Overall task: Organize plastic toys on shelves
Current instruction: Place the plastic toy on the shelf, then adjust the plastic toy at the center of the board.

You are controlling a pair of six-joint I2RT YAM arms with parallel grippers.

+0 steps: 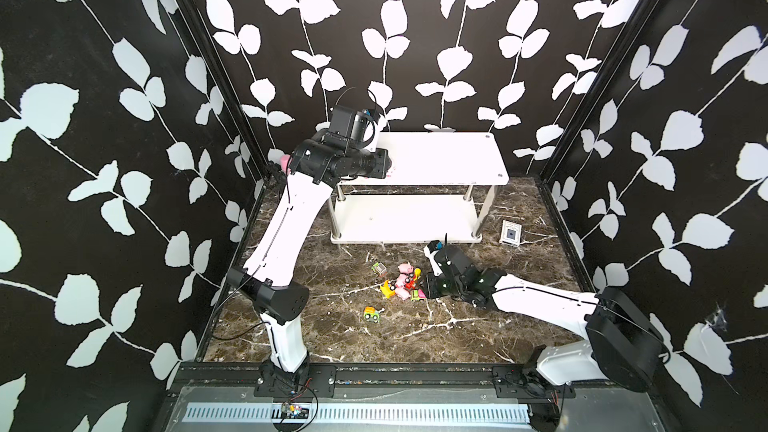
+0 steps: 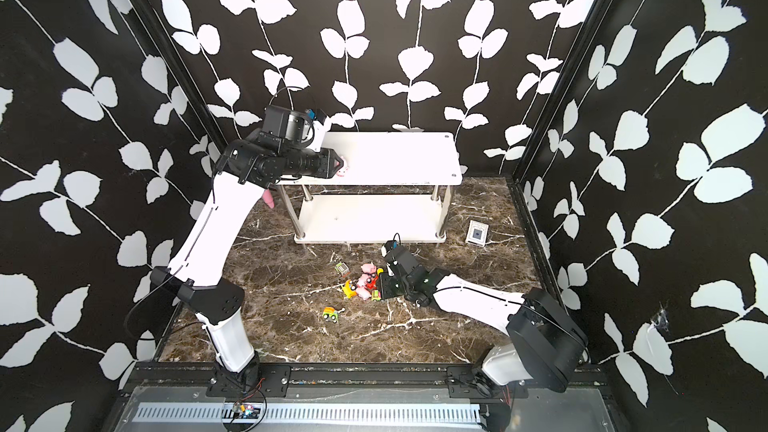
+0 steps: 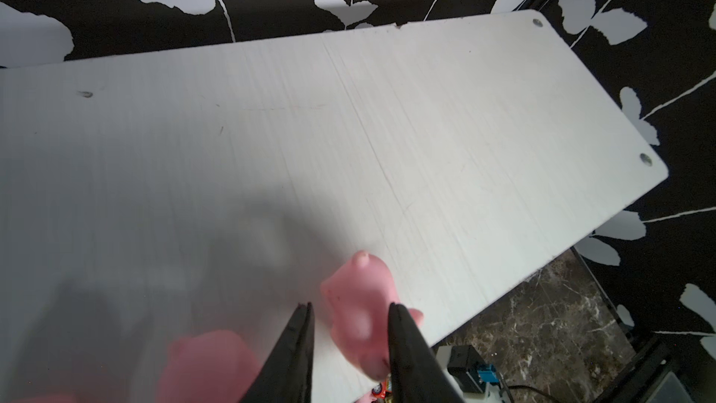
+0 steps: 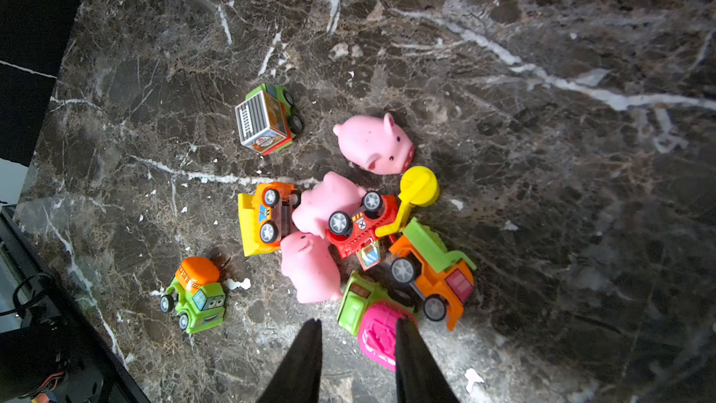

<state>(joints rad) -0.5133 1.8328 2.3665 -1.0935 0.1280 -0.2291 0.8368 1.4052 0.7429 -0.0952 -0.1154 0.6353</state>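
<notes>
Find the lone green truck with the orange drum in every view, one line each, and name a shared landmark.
Top view: green truck alone, nearer the camera than the yellow-bladed digger.
Top view: green truck likewise, just in front of the digger.
Left wrist: not in it.
Right wrist: green truck on its wheels, apart from the digger.
Landmark: the digger, seen in all three.

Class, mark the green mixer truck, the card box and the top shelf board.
green mixer truck [image 4: 199, 300], right wrist view, its cab
card box [image 1: 510, 235], in a top view, its blue centre
top shelf board [image 3: 426, 118], left wrist view, its bare middle
</notes>
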